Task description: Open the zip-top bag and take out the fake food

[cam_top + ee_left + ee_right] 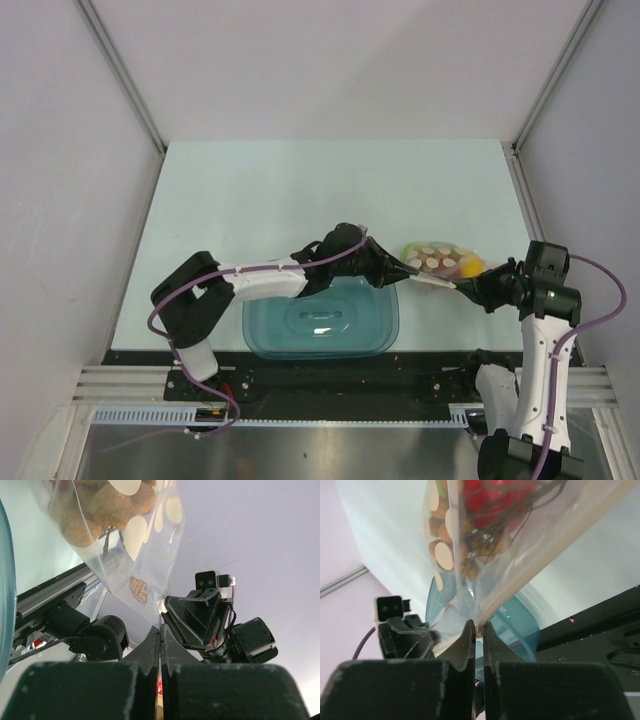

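Note:
The zip-top bag [438,262], clear with white dots, lies right of the teal tub and is held between both grippers. My left gripper [408,270] is shut on the bag's edge from the left; the left wrist view shows its jaws [160,628] pinching the plastic film [131,565]. My right gripper [460,287] is shut on the bag's strip edge from the right, pinched at the tips [478,628]. The fake food is inside the bag: a red piece [489,500], orange-brown balls [95,510] on dark stems, and a yellow fruit [468,265].
The teal translucent tub [320,318] stands at the near edge, just left of and below the bag, under my left arm. It also shows in the right wrist view [522,625]. White walls enclose the pale table [300,190] on three sides.

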